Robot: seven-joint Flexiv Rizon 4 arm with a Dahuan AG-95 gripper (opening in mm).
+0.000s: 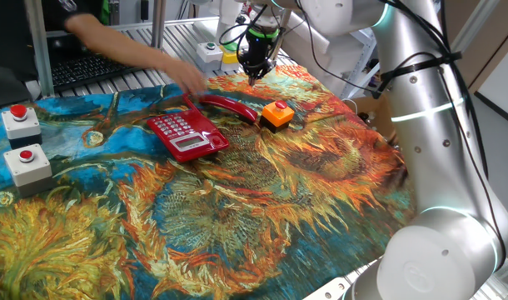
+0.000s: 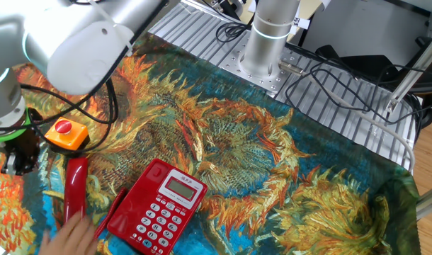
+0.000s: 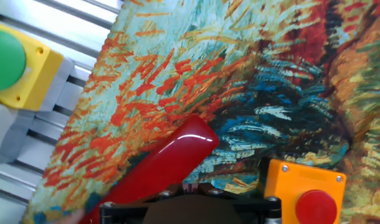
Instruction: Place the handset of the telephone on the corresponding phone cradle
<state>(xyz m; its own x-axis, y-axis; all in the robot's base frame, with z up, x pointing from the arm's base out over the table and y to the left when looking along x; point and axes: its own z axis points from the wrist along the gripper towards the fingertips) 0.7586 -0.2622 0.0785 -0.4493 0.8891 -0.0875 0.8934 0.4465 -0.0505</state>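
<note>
The red handset (image 1: 231, 106) lies on the painted cloth just behind the red telephone (image 1: 186, 135), off its cradle. A person's hand (image 1: 181, 77) is at the handset's left end. The other fixed view shows the handset (image 2: 76, 188) left of the telephone (image 2: 156, 209), with the hand (image 2: 69, 235) at its near end. My gripper (image 1: 256, 75) hangs above the cloth just beyond the handset's far end, empty, with the fingers together. In the hand view the handset's rounded end (image 3: 159, 165) lies just ahead of my gripper (image 3: 190, 186).
An orange box with a red button (image 1: 277, 114) sits right of the handset, close beside my gripper (image 2: 10, 167). Two grey boxes with red buttons (image 1: 21, 122) stand at the left edge. A yellow box with a green button (image 3: 15, 65) sits on the slatted surface beyond the cloth.
</note>
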